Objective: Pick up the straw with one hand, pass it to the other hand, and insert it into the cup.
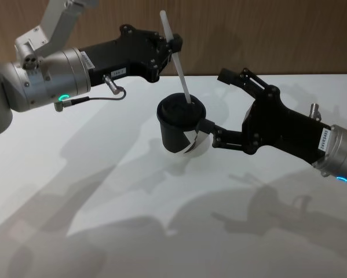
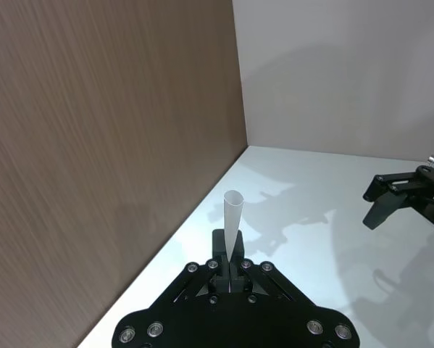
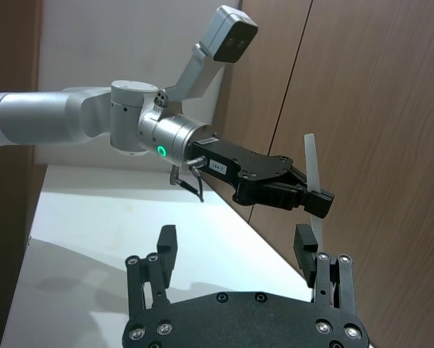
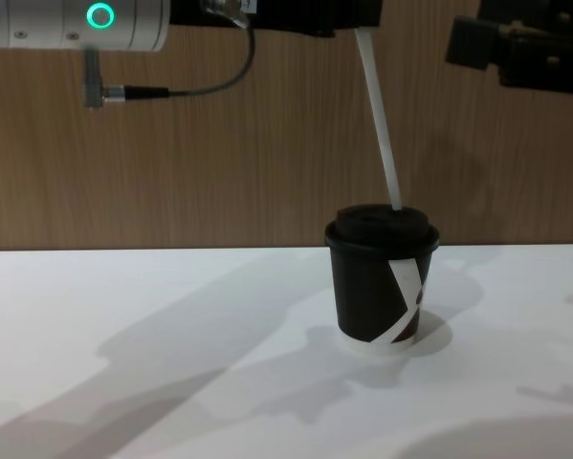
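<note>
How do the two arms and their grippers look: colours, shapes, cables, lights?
The left gripper and right gripper are black, blocky linkages with screws. The left wrist and right wrist are silver-grey cylinders. The left one has a green ring light and a thin dark cable.

Surface: white tabletop [image 1: 103,191] carried soft grey shadows [image 1: 132,231] | Back: brown wood-grain wall panel [image 4: 219,172] rose from the table's far edge | Seam: vertical joint [image 3: 295,72] split the panelling | Side: plain pale wall [image 2: 347,72] met the wood at a corner
</note>
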